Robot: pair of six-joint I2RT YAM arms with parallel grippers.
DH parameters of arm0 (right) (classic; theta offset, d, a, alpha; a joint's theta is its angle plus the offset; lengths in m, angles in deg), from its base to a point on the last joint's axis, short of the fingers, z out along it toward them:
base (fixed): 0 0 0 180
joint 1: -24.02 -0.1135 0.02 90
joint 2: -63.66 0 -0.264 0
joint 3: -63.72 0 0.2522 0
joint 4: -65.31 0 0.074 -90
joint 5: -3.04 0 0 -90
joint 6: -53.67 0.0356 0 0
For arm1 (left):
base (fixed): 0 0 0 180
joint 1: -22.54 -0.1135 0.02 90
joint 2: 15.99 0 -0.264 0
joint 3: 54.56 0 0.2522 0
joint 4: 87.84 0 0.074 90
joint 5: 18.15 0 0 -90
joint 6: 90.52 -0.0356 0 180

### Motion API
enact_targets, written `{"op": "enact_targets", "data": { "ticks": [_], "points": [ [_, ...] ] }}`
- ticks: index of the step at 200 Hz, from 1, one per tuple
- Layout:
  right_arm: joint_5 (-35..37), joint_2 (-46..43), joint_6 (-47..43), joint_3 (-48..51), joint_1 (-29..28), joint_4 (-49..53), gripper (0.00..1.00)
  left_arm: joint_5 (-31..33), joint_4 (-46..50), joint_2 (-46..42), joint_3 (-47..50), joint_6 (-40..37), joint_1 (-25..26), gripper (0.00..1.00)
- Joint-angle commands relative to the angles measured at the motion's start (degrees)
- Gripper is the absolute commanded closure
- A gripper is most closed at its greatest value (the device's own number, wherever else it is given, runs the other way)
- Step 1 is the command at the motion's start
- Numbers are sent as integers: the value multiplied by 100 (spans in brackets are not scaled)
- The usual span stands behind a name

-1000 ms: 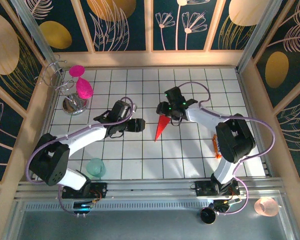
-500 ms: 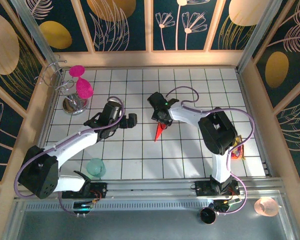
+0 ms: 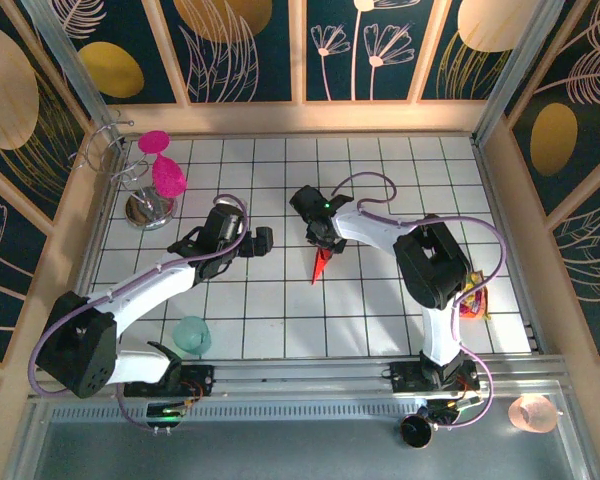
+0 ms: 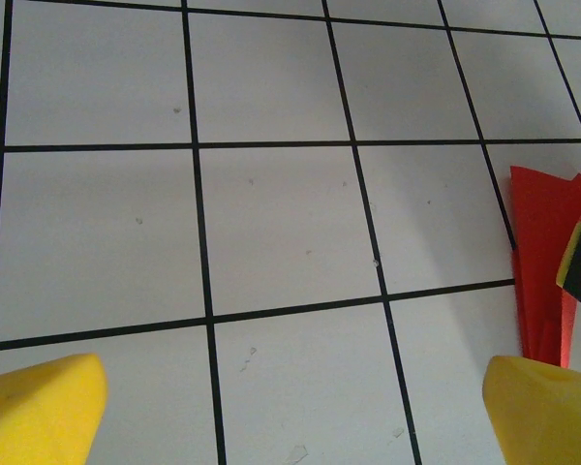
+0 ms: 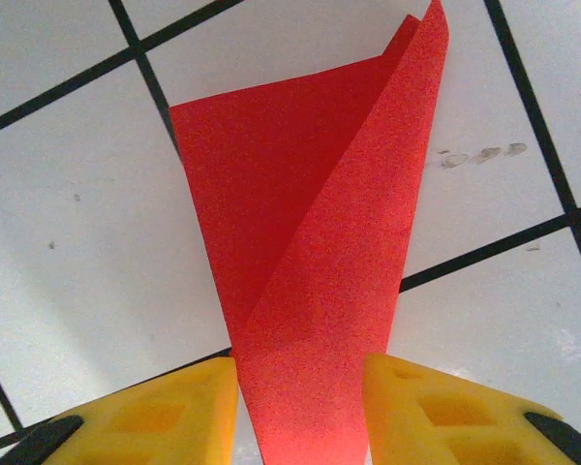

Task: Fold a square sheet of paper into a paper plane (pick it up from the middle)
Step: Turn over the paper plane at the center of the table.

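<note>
Right wrist view: right gripper (image 5: 300, 412) straddles the bright red folded paper plane (image 5: 310, 242); whether it is grasping cannot be told. Left gripper (image 4: 290, 417) released, spread wide.

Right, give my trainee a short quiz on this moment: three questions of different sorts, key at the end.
1. True or false: the left gripper is holding the paper plane.
2. Where do the fingers of the right gripper stand? A: one on each side of the plane, which passes between them. B: both on the same side of it. C: far away, with the plane out of reach.
3. Fill in: the cup beside the left arm is ____ in colour.

Key:
1. False. Its jaws are wide open with nothing between them, and the plane lies off to one side.
2. A
3. teal
</note>
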Motion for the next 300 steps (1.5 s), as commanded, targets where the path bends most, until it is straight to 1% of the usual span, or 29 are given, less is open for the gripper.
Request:
{"op": "enact_targets", "data": {
  "ticks": [1, 35, 49, 112, 132, 147, 262, 300],
  "points": [
    [195, 161, -2, -194, -42, 301, 61, -9, -105, -86, 72, 55, -18, 1],
    [120, 273, -97, -281, -44, 320, 57, -33, -114, -55, 72, 55, -25, 1],
    [109, 301, -152, -297, -41, 295, 53, -51, -109, -44, 72, 55, -19, 1],
    [199, 353, -221, -386, -45, 441, 52, -96, -118, 26, 55, 51, -23, 1],
    [191, 367, -269, -413, -51, 444, 48, -97, -118, 32, 63, 54, -20, 1],
    [155, 367, -312, -430, -53, 428, 48, -105, -118, 27, 57, 51, -24, 1],
    [454, 344, -72, -385, -52, 818, 72, -97, -100, 82, 42, 46, -21, 1],
    [558, 253, 17, -342, -51, 823, 83, -88, -109, 84, 49, 62, -24, 1]
  ]
}}
